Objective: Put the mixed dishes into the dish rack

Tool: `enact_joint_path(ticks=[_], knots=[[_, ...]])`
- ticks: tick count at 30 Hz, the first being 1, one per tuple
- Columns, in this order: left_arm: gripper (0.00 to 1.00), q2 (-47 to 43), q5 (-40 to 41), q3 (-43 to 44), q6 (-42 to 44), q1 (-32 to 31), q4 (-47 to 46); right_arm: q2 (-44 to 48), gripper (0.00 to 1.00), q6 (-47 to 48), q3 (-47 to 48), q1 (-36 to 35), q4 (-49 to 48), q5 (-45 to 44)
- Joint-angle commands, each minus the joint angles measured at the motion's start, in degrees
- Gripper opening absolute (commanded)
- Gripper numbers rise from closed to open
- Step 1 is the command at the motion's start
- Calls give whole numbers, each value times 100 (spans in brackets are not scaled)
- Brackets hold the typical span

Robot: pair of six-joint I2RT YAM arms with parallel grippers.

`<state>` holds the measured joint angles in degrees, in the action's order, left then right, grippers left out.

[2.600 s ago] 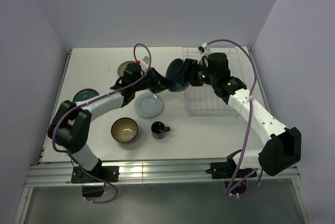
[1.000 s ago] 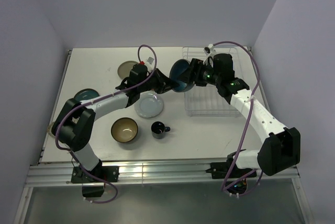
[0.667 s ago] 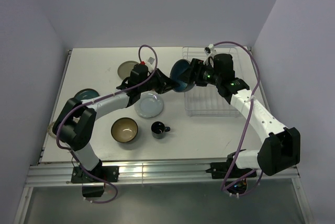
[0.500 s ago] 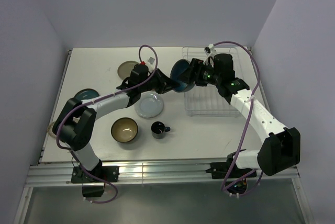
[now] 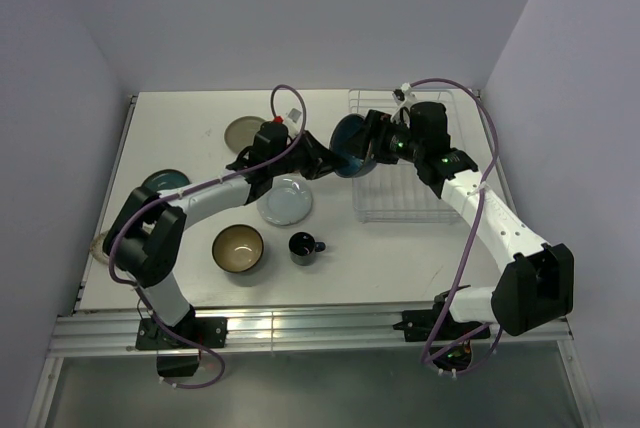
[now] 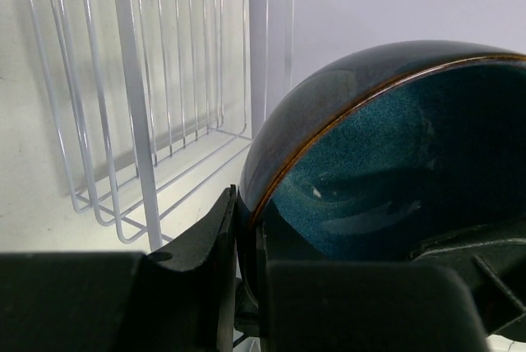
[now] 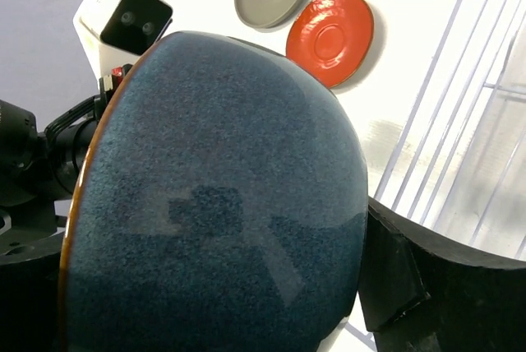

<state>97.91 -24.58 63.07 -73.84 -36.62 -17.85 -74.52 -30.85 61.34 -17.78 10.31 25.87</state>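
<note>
The teal-blue bowl [image 5: 351, 145] is held on edge in the air at the left edge of the white wire dish rack [image 5: 408, 173]. My left gripper [image 5: 322, 160] is shut on its rim [image 6: 271, 163], one finger [image 6: 215, 241] outside and one inside. My right gripper [image 5: 373, 144] is closing on the bowl [image 7: 214, 204] from the other side. One of its fingers [image 7: 403, 274] presses on the outer wall, and the other is hidden. The rack [image 6: 140, 113] stands just behind the bowl.
On the table lie a grey-olive plate [image 5: 243, 131], an orange-red plate [image 7: 330, 37] mostly under my left arm, a pale blue-white plate [image 5: 284, 201], an olive-brown bowl [image 5: 238, 248], a black mug [image 5: 303, 246] and a teal plate [image 5: 162, 183]. White walls enclose the table.
Both arms and the teal-blue bowl have shifted a little to the right, toward the rack. The dishes on the table have not moved.
</note>
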Motion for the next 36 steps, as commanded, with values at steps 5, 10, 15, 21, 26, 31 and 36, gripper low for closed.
enact_joint_path(ticks=[5,10,15,21,26,31,36], knots=[[0,-61,-856,443,89,-416,-650,17,71,-202,18,-120,-872,472],[2,-35,-864,461,63,-425,-676,34,37,-290,-34,-50,-943,542],[11,-17,-891,443,28,-425,-729,78,19,-316,-78,2,-987,603],[41,-61,-917,347,-25,-425,-861,139,9,-334,-131,82,-1004,648],[49,-96,-926,311,1,-416,-861,192,5,-369,-193,169,-1004,683],[49,-123,-952,285,-7,-416,-887,219,2,-395,-228,214,-1153,727],[52,-254,-952,215,72,-346,-887,254,0,-360,-254,319,-1180,770]])
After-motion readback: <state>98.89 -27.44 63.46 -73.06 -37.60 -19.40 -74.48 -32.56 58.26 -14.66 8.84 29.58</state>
